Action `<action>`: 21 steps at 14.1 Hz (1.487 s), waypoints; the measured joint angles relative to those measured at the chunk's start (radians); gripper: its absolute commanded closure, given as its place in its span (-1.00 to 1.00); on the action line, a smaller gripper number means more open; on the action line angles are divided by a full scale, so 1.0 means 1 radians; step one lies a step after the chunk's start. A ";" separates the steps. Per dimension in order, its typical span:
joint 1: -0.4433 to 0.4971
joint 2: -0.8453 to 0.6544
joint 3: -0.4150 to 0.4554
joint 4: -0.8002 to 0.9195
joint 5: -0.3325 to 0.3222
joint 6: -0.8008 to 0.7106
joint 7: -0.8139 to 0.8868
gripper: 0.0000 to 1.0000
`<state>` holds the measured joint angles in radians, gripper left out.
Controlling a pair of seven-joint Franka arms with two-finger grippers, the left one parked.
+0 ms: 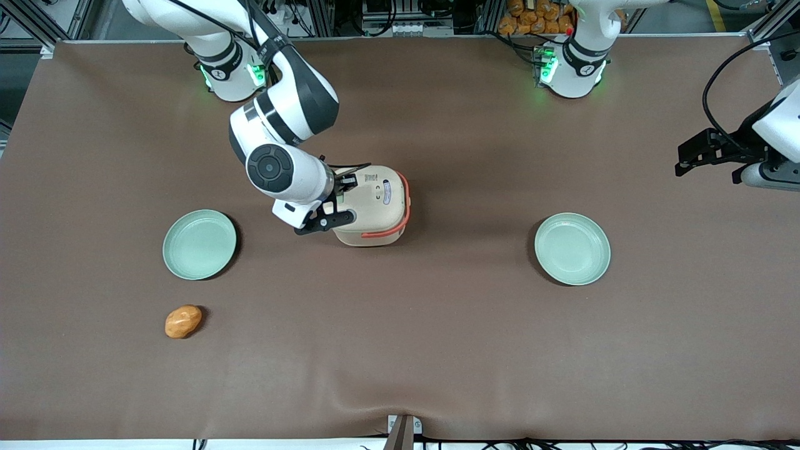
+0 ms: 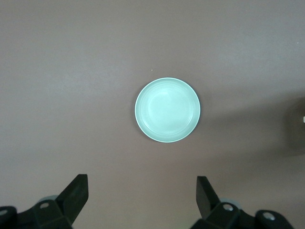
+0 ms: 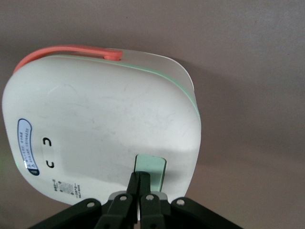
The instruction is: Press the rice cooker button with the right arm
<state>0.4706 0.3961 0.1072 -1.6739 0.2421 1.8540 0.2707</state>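
Note:
The rice cooker (image 1: 375,206) stands mid-table, cream with a coral-orange handle (image 1: 405,209). In the right wrist view its lid (image 3: 105,124) fills the frame, with the handle (image 3: 66,51), a pale green rim and a pale green button tab (image 3: 151,169) at its edge. My right arm's gripper (image 1: 340,187) is over the cooker's side toward the working arm's end. In the right wrist view the gripper (image 3: 142,177) is shut, fingertips pressed together and resting on the green button tab.
Two green plates lie on the brown table, one (image 1: 199,244) toward the working arm's end, one (image 1: 572,249) toward the parked arm's end, also in the left wrist view (image 2: 167,110). An orange-brown lump (image 1: 183,321) lies nearer the front camera than the first plate.

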 measured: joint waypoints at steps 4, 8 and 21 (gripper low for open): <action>-0.032 -0.053 -0.009 0.010 0.000 -0.008 0.000 -1.00; -0.042 -0.096 -0.010 0.056 -0.001 -0.076 0.000 -1.00; -0.347 -0.346 -0.019 0.093 -0.183 -0.303 -0.008 -1.00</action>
<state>0.1233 0.0503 0.0882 -1.5813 0.0587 1.5514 0.2624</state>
